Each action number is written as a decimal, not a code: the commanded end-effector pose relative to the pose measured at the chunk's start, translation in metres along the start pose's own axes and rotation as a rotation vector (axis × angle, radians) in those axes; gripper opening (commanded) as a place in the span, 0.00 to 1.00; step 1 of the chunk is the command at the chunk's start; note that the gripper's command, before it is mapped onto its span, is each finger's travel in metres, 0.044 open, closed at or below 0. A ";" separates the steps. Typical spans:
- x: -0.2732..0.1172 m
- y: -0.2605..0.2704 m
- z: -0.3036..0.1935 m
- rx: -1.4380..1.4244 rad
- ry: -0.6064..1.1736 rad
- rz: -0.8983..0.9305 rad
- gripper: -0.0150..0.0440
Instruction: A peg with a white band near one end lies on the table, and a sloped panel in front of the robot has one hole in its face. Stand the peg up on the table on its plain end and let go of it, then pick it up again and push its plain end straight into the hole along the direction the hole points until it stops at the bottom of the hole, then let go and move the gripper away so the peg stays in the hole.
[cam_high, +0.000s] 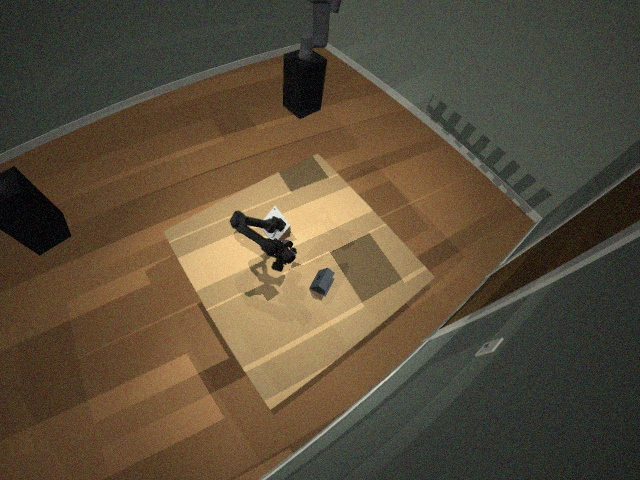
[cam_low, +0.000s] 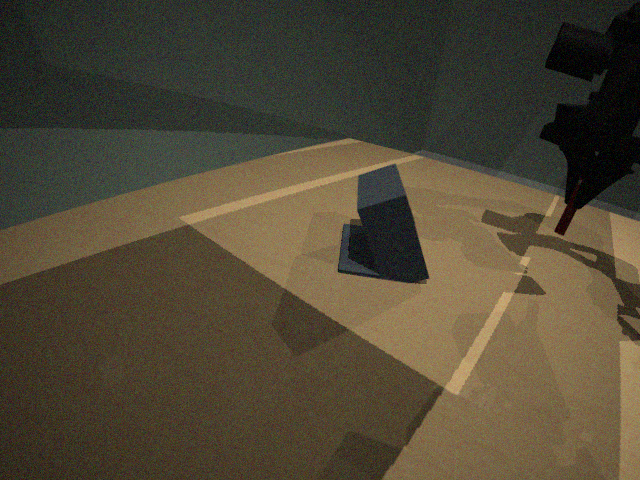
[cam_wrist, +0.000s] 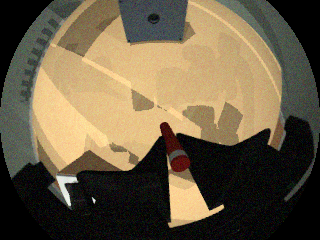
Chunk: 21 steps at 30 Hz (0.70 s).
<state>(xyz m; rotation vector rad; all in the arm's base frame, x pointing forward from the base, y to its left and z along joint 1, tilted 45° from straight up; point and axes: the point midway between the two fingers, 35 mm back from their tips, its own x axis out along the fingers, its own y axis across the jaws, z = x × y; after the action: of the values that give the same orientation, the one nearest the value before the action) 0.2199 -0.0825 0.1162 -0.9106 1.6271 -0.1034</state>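
The dark red peg (cam_low: 563, 223) (cam_wrist: 166, 129) is held between the two black fingers of my gripper (cam_low: 576, 201) (cam_wrist: 170, 138), which is shut on it. The grey-white band (cam_wrist: 177, 154) is near the peg's end closest to the wrist camera. The plain end sticks out beyond the fingertips, above the table (cam_high: 289, 338) (cam_low: 496, 423), with the peg tilted in the exterior view. The blue-grey sloped panel (cam_high: 321, 282) (cam_low: 392, 242) (cam_wrist: 140, 31) stands apart from the peg. Its dark round hole (cam_wrist: 153, 18) faces the wrist camera.
The black arm (cam_high: 255, 238) reaches over the table from its white base plate (cam_high: 273, 212). A flat foot (cam_low: 347, 258) extends behind the panel. Shadows of the arm and panel fall across the table. Black pedestals (cam_high: 303, 85) (cam_high: 33, 214) stand beyond the table.
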 end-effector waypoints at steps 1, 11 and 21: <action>0.004 0.003 0.002 -0.010 -0.021 0.014 0.25; 0.012 0.009 0.011 -0.032 -0.094 0.034 0.25; 0.018 0.013 0.020 -0.056 -0.170 0.046 0.25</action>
<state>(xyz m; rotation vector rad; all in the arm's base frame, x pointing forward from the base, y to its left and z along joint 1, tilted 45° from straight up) 0.2311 -0.0769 0.0932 -0.8998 1.5088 0.0315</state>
